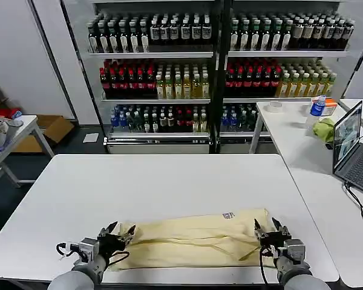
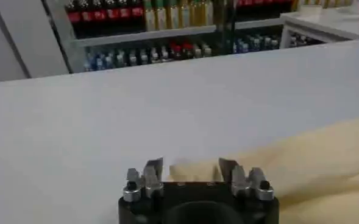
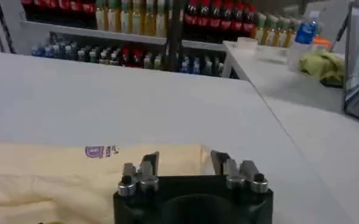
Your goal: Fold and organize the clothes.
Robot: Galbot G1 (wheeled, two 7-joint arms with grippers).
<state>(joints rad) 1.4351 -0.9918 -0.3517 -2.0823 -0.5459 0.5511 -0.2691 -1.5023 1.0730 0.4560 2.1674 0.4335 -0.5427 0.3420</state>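
The garment (image 1: pixel 196 240) lies flat along the near edge of the white table (image 1: pixel 139 187), folded into a long pale yellow band with its small printed label (image 1: pixel 228 215) on the far edge. It looks light, thin and limp, with soft creases along its length; it should drape and slide easily on the smooth tabletop rather than hold any shape. Judging by that, the corners and short ends are the places to pinch, lifting both ends together so the middle does not sag or bunch.

The left gripper (image 1: pixel 117 232) sits at the garment's left end, fingers spread apart and holding nothing. The right gripper (image 1: pixel 270 231) sits at the garment's right end, also spread wide and empty. From the wrist views each seems to be just over the cloth edge, though contact is hard to judge.

No container stands near the garment. Behind the table, shelves (image 1: pixel 218 72) hold rows of bottles.
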